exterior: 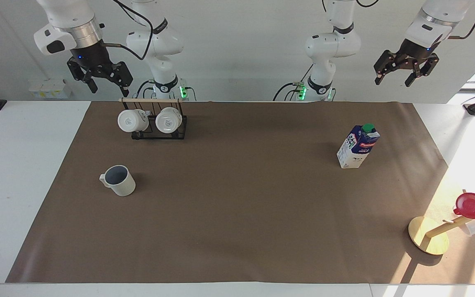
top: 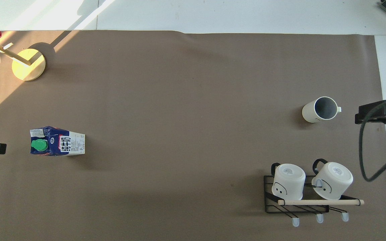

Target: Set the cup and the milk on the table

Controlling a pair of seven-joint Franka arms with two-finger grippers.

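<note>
Presently both arms are raised clear of the table [exterior: 31, 173], and neither holds anything.

Right gripper [exterior: 105, 84]: hangs in the air over the right arm's end of the table, roughly above the cup. Its fingers [exterior: 93, 86] stand apart, with nothing between them.

Left gripper [exterior: 394, 78]: hangs high at the left arm's end, about midway between the front and back of the brown mat [exterior: 237, 231]. Its fingers stand apart and are likewise empty.

Cup [exterior: 118, 180]: off-white with a grey-blue interior, upright on the mat, mouth up, toward the right arm's end. In the facing view it sits at about 7 o'clock from the mug rack, farther from the robots than the rack, with its handle turned toward the mat's edge at the right arm's end.

Milk carton [exterior: 357, 146]: blue and white with a green cap, upright on the mat toward the left arm's end, well apart from the cup. In the facing view it lies at about 7 o'clock from the left gripper.

Other items: two white mugs [exterior: 150, 120] hang side by side on the black rack under a wooden rod. A round wooden stand [exterior: 425, 241] with a slanted peg carries a red cup [exterior: 474, 205], at about 5 o'clock from the milk carton in the facing view.
</note>
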